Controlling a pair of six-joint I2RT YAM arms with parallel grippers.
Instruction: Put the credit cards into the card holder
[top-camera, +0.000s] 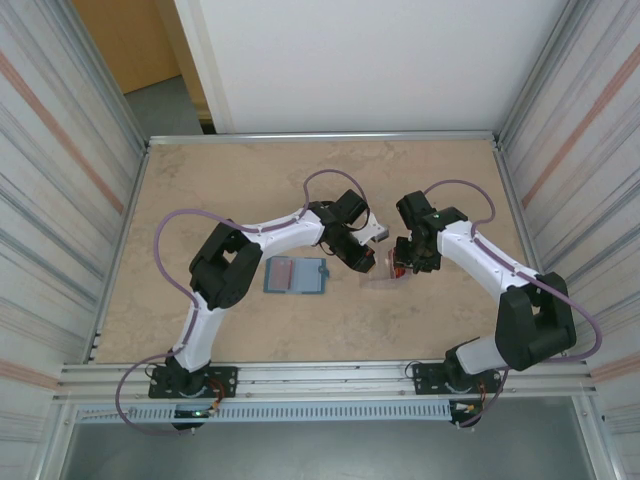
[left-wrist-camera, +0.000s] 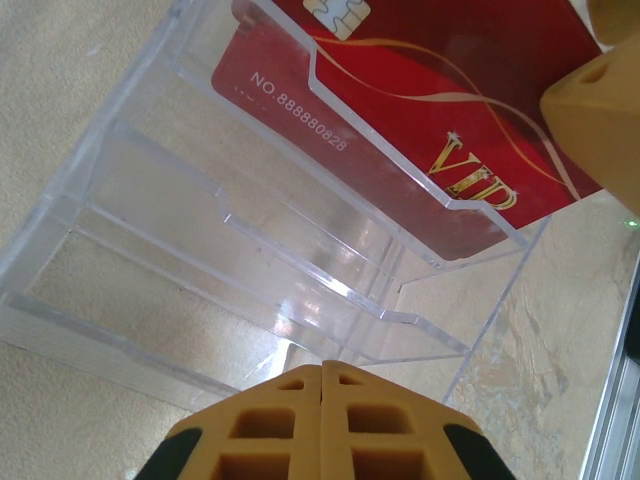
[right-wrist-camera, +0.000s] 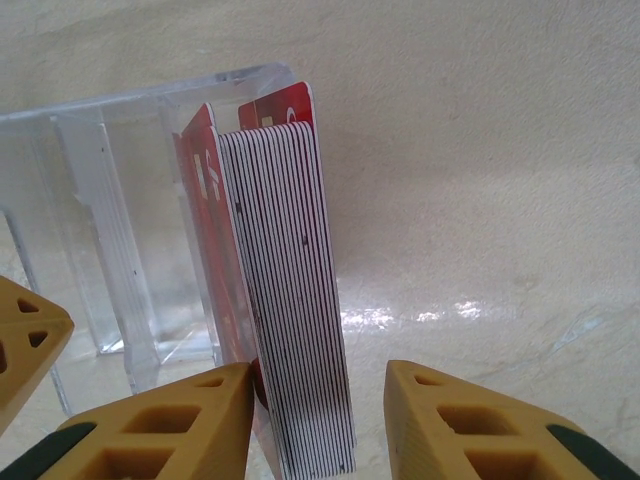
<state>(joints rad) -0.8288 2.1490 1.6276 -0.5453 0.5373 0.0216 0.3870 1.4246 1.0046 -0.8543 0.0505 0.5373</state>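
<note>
On the worktop (top-camera: 220, 190), the clear case (left-wrist-camera: 200, 250) is standing right of the card holder (top-camera: 295, 275) and holding the credit cards (right-wrist-camera: 290, 300). Your right pincer (right-wrist-camera: 318, 390) is straddling the stack, jaws partly apart; your left pincer (left-wrist-camera: 322, 420) is sitting closed near the case.

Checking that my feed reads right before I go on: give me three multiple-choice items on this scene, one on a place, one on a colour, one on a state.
1. Where does the wallet lie?
A) left of the clear case
B) right of it
C) inside it

2. What colour is the VIP card?
A) blue
B) red
C) green

3. How is the left tool?
A) shut
B) wide open
C) holding a card

Answers:
1 A: the top view shows it on the left arm's side of the case.
2 B: its face is red with gold lettering.
3 A: its jaws meet with nothing between them.
</note>
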